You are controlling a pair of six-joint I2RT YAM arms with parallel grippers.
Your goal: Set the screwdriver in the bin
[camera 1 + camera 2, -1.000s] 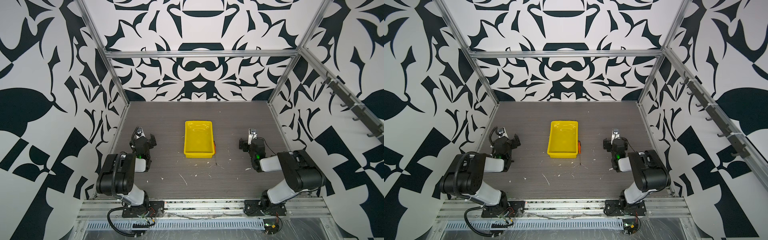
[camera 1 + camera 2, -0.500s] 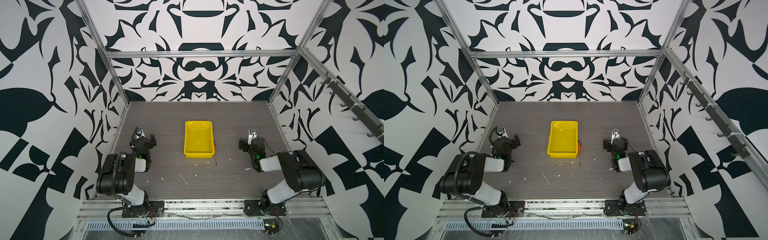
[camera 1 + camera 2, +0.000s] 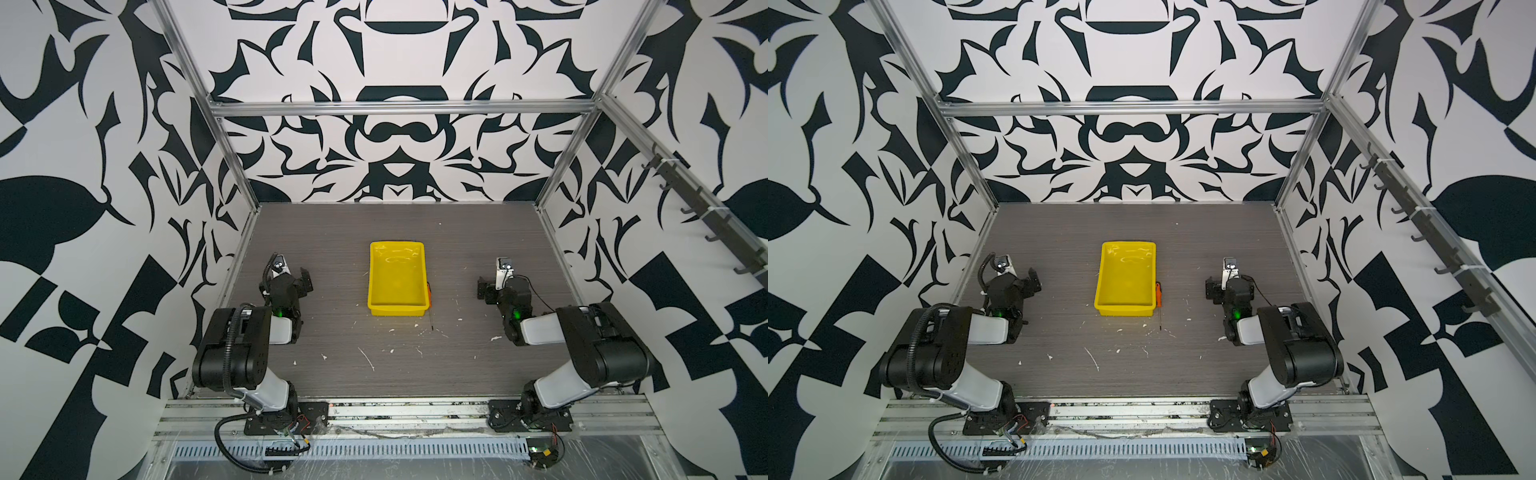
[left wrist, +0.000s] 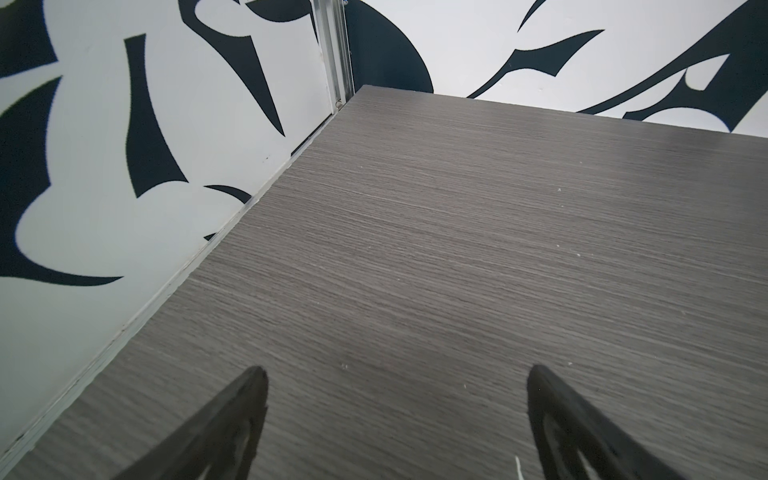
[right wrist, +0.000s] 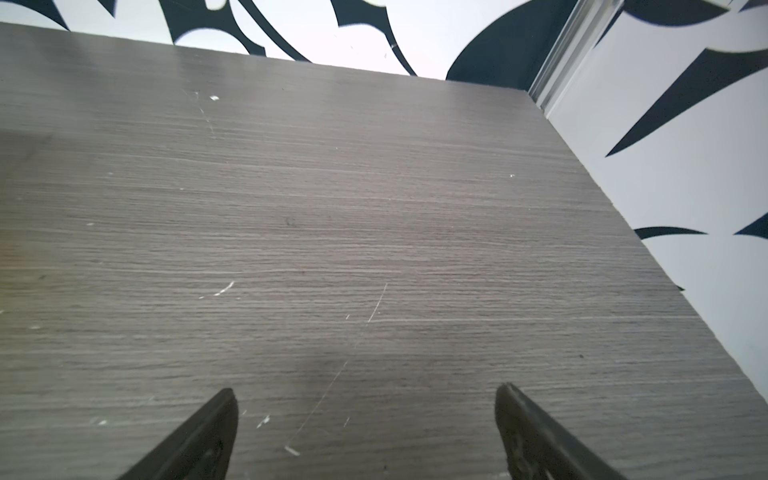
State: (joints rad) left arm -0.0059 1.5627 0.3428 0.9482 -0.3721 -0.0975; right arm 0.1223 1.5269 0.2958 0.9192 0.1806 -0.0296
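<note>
Screwdriver (image 3: 1158,296) lies beside bin (image 3: 1126,308); both arms' jaws gape, empty.

We see a lab test cell: patterned black-and-white walls (image 3: 395,50) on an aluminium frame (image 3: 399,108) enclose a grey tabletop (image 3: 353,232) with two bolted-down arms.

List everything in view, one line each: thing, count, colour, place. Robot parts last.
bin: one, bright yellow, middle of the table, nothing in it.
screwdriver: one, orange handle with thin dark shaft, flat on the table right beside the bin, on the right arm's side.
debris flecks: many, white, scattered over the table in front of the bin.
table: one, grey wood grain.
left gripper: one, black, open, over bare table.
right gripper: one, black, open, over bare table.
</note>
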